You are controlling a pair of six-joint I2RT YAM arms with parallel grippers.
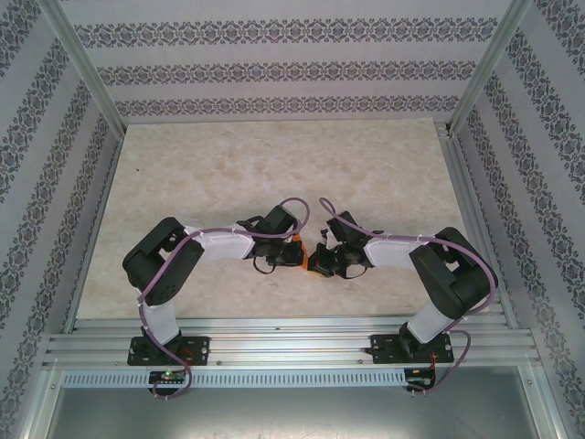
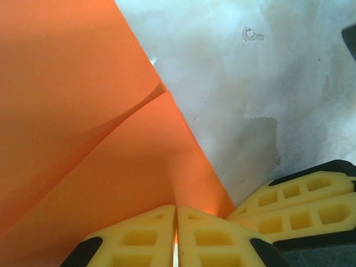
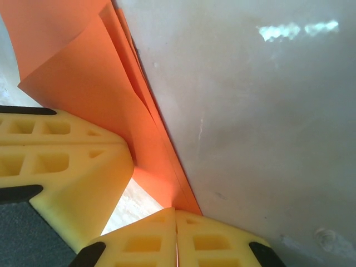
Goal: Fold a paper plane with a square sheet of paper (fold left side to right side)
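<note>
Near the front middle of the pale table [image 1: 228, 165], the left gripper [image 2: 176, 217] is pinching the orange sheet of paper [image 2: 83, 111], its yellow fingers pressed together on the edge. The sheet, creased into overlapping layers, is sitting between the two grippers. Just beside it, the right gripper [image 3: 176, 218] is clamping the same sheet's folded edge.

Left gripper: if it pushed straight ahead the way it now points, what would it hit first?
The orange paper: the left gripper has its jaws shut on the paper's edge, and more of the sheet lies directly ahead. Depth there is unclear.
</note>
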